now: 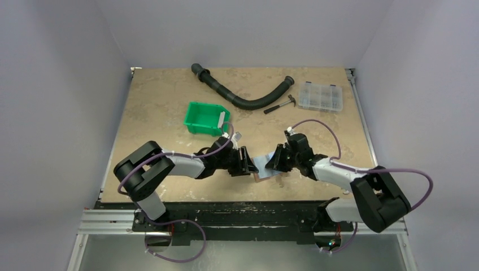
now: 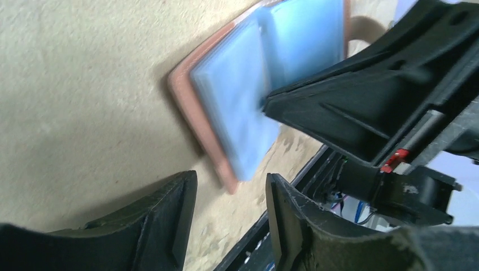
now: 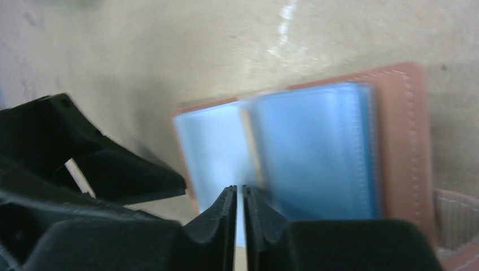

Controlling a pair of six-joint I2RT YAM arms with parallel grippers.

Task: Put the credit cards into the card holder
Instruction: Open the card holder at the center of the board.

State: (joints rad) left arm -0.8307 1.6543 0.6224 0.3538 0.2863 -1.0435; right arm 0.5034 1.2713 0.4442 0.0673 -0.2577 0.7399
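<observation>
1. The card holder (image 3: 404,141) lies open and flat on the table (image 1: 158,113), near the front edge and between our two arms. Its reddish-brown leather is underneath and its blue sleeves (image 3: 316,152) face up.
2. Our left pincer (image 2: 231,220) is released. Its jaws stand apart with nothing between them, and it hovers just beside one edge of the holder without touching it.
3. Our right pincer (image 3: 240,220) is clenched almost fully, with its tip down on the sleeves near the fold. A thin pale sliver shows in the narrow gap. We cannot tell whether that is a card or a leaf of the sleeve.
4. We see no card lying loose beside the holder. A yellow strip (image 3: 249,141) runs along the fold and may be the edge of the yellow card, but we are not sure. The pictures do not let us tell the light blue card from the blue sleeves.
5. We judge that the step in hand is the insertion itself, either sliding something thin into a sleeve or parting a sleeve to make room. The task looks well along.
6. The next move calls for a still holder. The left pincer could press down on the leather while the right one moves flat, along the line of the sleeve's mouth.
7. The sleeves look flimsy. A steep or fast push could buckle them or drag the whole holder across the table.
</observation>
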